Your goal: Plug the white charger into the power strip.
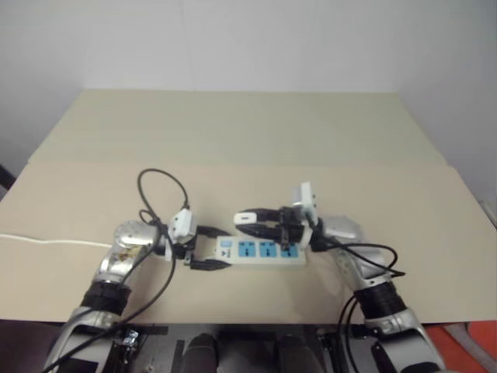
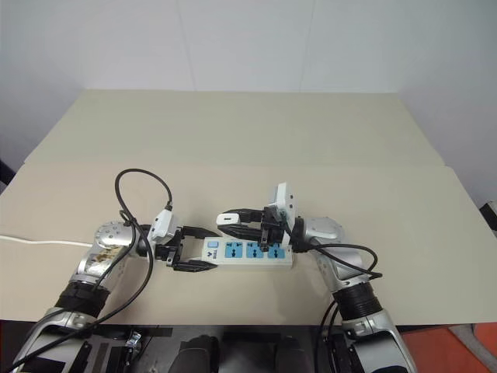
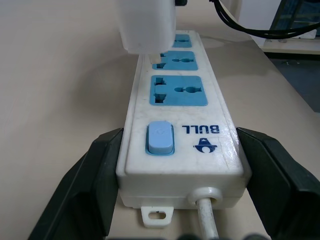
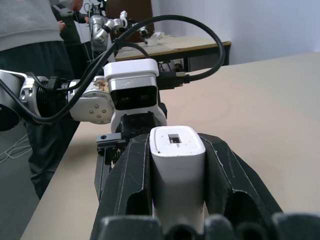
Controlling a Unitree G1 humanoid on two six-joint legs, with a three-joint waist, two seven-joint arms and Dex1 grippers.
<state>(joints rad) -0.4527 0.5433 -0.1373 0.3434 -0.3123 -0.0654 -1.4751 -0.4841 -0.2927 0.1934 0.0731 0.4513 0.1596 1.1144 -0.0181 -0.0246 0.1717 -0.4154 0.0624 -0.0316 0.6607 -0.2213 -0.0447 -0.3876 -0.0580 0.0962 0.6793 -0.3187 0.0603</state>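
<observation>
Directly under my right hand (image 2: pixel 233 220), clamped on the white charger (image 4: pixel 177 165), the power strip (image 2: pixel 248 251) runs three-to-nine, its switch end pinched by my left hand (image 2: pixel 203 249).

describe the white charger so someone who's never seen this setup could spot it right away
On the tan table, find the long white power strip with blue sockets lying in front of the robot, its switch end clamped by the left gripper. Just above the strip, the right gripper holds the white charger. It is a small, smooth, rounded white block pinched between black fingers, unlike the bigger boxy housings nearby.
</observation>
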